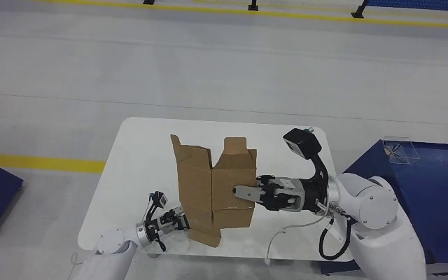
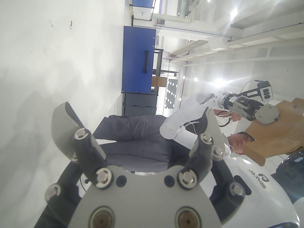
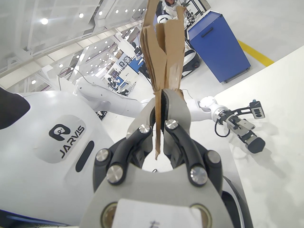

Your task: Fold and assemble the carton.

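White table (image 1: 140, 161), centre stage: the carton (image 1: 210, 192) hangs in the air, right gripper (image 1: 241, 191) clamped on its 3 o'clock side, surely to steady it. Left gripper (image 1: 180, 220) sits at 7 o'clock, fingers spread and empty, probably ready to open the panels.

The right gripper (image 1: 243, 190) is held level at the end of the outstretched right arm, its fingers (image 3: 175, 105) pressed together on an edge of the carton (image 1: 199, 189). The left gripper (image 1: 180, 220) is held low, apart from the right one, its fingers (image 2: 68, 119) spread wide.
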Tool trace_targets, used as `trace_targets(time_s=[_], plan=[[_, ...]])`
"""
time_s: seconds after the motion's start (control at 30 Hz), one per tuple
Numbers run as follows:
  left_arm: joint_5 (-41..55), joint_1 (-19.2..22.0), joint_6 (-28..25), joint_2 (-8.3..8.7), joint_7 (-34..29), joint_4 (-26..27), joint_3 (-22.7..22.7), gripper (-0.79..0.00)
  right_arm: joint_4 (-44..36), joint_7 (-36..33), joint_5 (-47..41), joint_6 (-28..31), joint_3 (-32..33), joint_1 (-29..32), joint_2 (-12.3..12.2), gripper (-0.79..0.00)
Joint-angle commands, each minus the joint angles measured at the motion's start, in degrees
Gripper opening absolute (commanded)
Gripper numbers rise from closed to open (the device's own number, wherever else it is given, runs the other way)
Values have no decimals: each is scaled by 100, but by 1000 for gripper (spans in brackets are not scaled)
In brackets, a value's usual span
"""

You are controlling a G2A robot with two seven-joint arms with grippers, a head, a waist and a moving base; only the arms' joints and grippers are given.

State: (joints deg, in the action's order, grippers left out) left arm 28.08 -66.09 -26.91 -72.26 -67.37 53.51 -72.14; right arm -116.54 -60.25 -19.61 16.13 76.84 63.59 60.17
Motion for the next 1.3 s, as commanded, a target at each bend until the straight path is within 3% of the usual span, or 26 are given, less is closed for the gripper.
trace_targets(time_s=[0.0, 1.07, 1.1, 1.17, 1.23, 1.27], plan=[[0, 0, 0, 0, 0, 0, 0, 0, 4, -14, -5, 6, 1, -1, 0, -785], [0, 0, 0, 0, 0, 0, 0, 0, 4, -14, -5, 6, 1, -1, 0, -785], [0, 0, 0, 0, 0, 0, 0, 0, -1, 19, 129, 16, 42, -6, -6, -739], [0, 0, 0, 0, 0, 0, 0, 0, -168, 165, 750, 39, 148, 81, -30, -785], [0, 0, 0, 0, 0, 0, 0, 0, -173, 330, 122, 1, 104, 250, -13, -785], [0, 0, 0, 0, 0, 0, 0, 0, -37, 308, -621, -43, 88, 306, 2, -785]])
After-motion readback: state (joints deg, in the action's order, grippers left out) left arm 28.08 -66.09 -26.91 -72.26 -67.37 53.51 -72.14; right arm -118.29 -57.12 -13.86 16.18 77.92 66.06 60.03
